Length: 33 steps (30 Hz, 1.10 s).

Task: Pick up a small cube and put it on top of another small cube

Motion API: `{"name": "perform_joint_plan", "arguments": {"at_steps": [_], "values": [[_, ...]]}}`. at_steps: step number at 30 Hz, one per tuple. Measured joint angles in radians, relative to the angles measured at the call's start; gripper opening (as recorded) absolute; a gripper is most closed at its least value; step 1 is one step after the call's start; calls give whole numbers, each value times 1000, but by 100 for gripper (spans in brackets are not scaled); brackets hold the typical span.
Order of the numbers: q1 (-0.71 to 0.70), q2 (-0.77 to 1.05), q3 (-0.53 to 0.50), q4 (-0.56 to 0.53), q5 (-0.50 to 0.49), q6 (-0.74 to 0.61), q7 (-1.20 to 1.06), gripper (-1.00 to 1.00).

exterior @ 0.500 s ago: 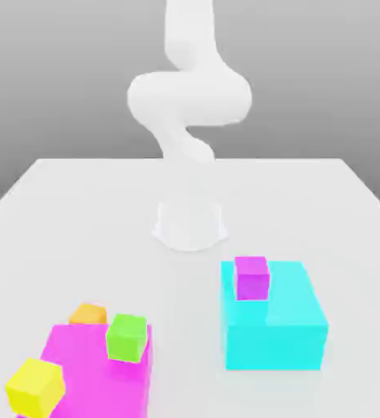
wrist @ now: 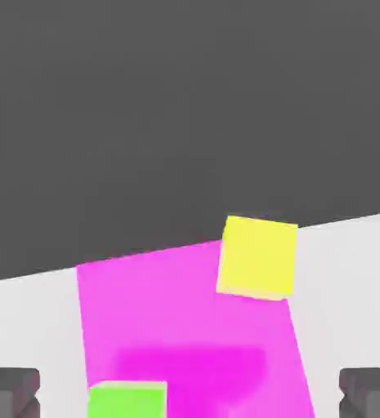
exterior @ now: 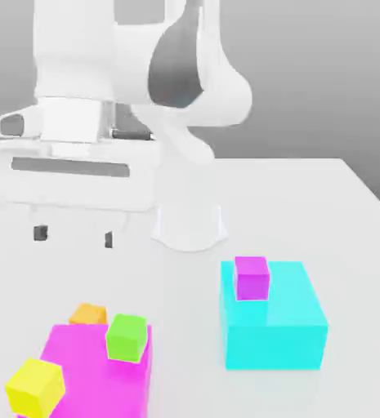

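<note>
Exterior view shows the gripper (exterior: pixel 74 236) hanging above the white desk (exterior: pixel 356 220) with its jaws apart and nothing between them. The small orange cube (exterior: pixel 87 313) sits near the desk's near edge, just behind the big magenta block (exterior: pixel 87 367), which carries a green cube (exterior: pixel 127 337). A yellow cube (exterior: pixel 34 386) sits at that block's near corner.

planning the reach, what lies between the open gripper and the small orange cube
In the exterior view only bare white table lies between the gripper, jaws open, and the small orange cube behind the big magenta block.
</note>
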<state>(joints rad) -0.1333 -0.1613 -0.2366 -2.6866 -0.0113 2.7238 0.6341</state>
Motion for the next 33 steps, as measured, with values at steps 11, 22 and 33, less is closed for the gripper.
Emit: {"name": "perform_joint_plan", "arguments": {"at_steps": [11, 22, 33], "values": [[-172, 404, 104, -84, 230, 286, -226, 0], [-196, 408, 124, -85, 210, 290, -211, -100], [-157, 261, 74, 73, 52, -22, -168, -100]]}}
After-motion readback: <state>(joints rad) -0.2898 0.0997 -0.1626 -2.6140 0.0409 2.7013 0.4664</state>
